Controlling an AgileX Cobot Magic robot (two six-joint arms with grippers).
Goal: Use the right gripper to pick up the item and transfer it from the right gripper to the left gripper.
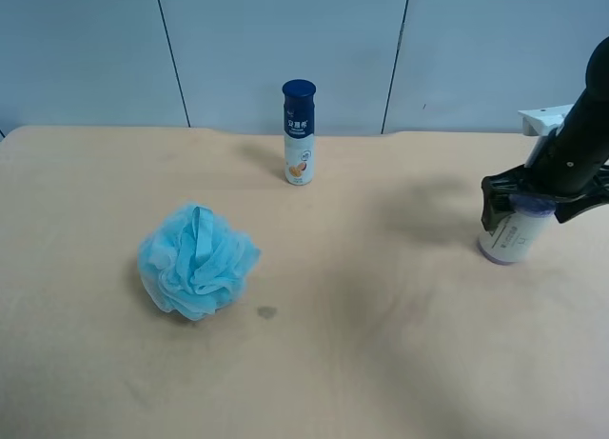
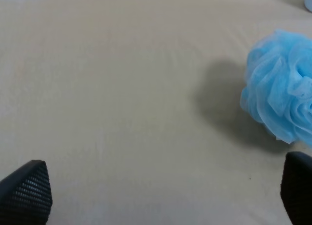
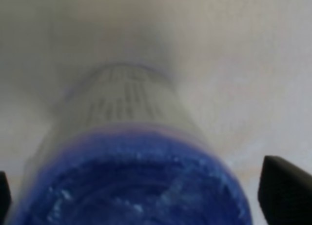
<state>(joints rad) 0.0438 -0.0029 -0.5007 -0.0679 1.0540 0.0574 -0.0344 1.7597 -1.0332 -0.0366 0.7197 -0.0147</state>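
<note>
Blue pouf (image 1: 197,261) and navy-capped bottle (image 1: 299,132) stand well apart from the item (image 1: 514,237).

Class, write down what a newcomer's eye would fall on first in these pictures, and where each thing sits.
The fluffy light-blue bath pouf stands out most, alone on the tan table at the exterior high view's left. Next comes the right gripper at that view's right edge, open around the top of the upright purple-ended roll. A navy-capped white bottle stands at the back.
</note>
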